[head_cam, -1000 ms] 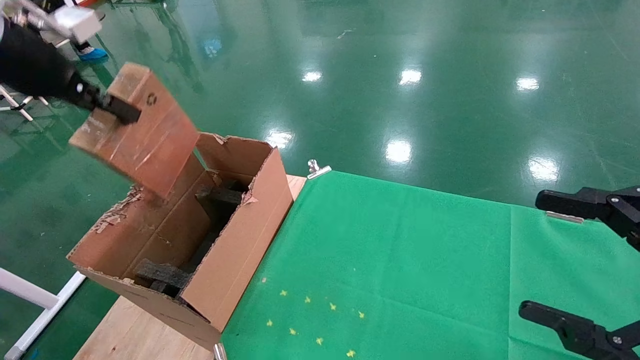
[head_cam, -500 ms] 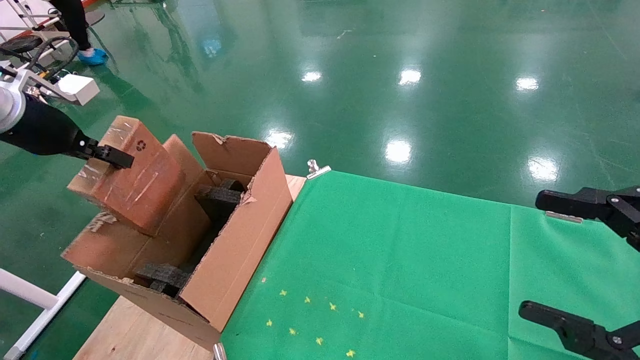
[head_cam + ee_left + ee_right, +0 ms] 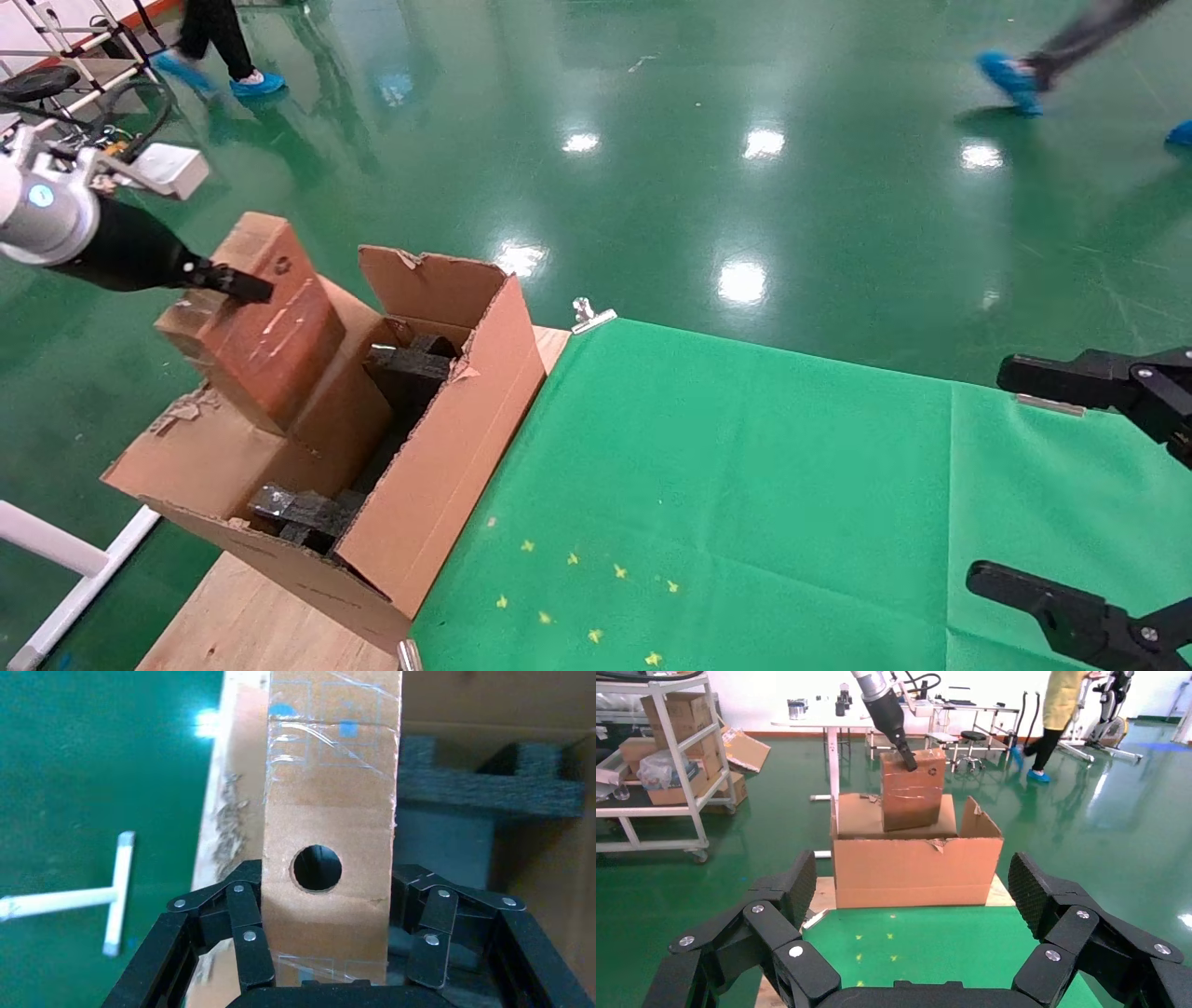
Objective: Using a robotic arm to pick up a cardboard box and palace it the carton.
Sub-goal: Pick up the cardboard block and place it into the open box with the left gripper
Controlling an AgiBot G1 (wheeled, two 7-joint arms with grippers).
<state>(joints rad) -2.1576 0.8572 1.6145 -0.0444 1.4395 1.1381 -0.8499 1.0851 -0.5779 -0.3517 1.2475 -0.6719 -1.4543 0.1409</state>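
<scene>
Above the carton's [image 3: 438,438] open top, on the side away from the green-covered bench [image 3: 792,485], the left gripper [image 3: 330,966] is clamped on the cardboard box [image 3: 265,326], which tilts with its lower end dipping inside. Lowering should probably stay slow and square, steering clear of the black foam blocks [image 3: 410,368] and torn flaps. Beyond the carton, over the bench, the right gripper [image 3: 916,917] hangs wide open, holding nothing.

Left gripper [image 3: 231,282] clamps cardboard box [image 3: 265,326], tilted over carton [image 3: 438,466]; right gripper [image 3: 1085,494] spread wide
</scene>
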